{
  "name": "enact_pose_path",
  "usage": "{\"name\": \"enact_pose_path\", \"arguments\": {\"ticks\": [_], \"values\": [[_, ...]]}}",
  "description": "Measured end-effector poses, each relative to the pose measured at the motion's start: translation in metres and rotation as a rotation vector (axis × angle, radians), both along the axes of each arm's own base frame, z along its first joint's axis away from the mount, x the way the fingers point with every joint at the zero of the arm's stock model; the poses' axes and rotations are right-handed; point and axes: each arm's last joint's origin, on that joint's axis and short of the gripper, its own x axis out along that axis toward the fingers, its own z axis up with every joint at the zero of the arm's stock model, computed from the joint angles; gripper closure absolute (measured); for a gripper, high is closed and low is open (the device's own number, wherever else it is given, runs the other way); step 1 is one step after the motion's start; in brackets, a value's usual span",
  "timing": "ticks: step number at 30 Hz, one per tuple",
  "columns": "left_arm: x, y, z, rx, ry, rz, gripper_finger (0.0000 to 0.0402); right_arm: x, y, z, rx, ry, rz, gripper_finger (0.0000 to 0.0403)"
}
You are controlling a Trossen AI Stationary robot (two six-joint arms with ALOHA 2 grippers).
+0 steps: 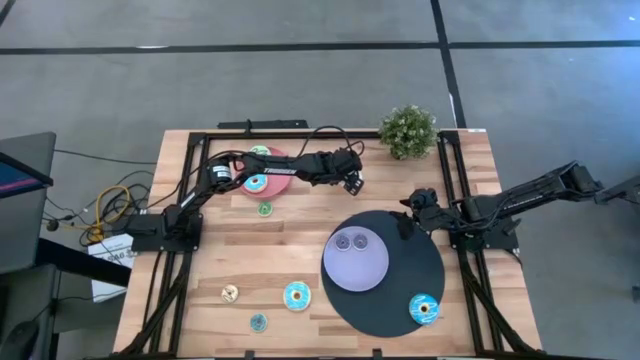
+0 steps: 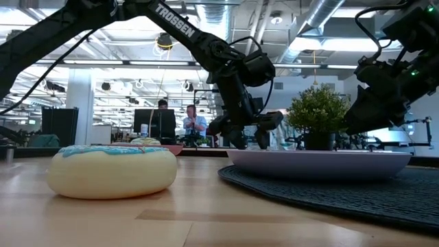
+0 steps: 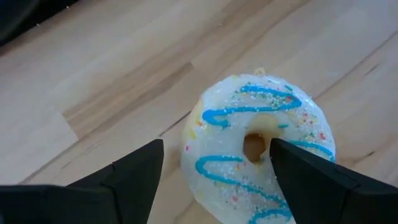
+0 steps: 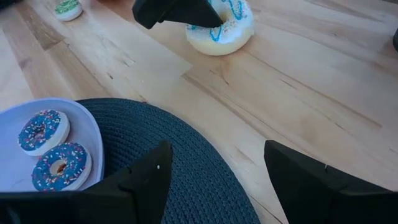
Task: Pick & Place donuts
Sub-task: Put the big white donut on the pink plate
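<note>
Overhead, left tool (image 3: 214, 171) wide-jawed above a white blue-drizzled donut (image 3: 261, 146), arm stretched across the table (image 1: 300, 215).

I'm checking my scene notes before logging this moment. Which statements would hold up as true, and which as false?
1. Two donuts lie on the lavender plate. True.
2. The left gripper is shut on a donut. False: it is open over a white donut lying on the table.
3. The lavender plate sits on a dark mat. True.
4. The plant stands on the mat. False: it stands at the table's far edge, off the mat.
</note>
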Motion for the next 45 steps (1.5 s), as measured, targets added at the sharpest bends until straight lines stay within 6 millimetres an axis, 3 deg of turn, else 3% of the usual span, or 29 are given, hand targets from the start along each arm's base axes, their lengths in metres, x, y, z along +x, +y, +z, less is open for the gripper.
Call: {"name": "enact_pose_path", "arguments": {"ticks": [11,27,35,45], "values": [[0.0001,-0.0012,-0.0003,-0.015,-0.004,-0.001,0.0116,0.0,0.0,0.0,0.0,0.0,0.0,0.0158],[0.0015,-0.0055,-0.0002,-0.014,-0.001,-0.017,0.0226,0.0,0.0,0.0,0.001,0.0,-0.001,0.0158],[0.0014,-0.0055,-0.0004,-0.01,0.003,-0.023,0.0252,0.0,0.0,0.0,0.001,0.0,-0.001,0.0158],[0.0015,-0.0054,-0.0001,-0.004,0.007,-0.03,0.0255,0.0,0.0,0.0,0.0,0.0,-0.001,0.0159]]}}
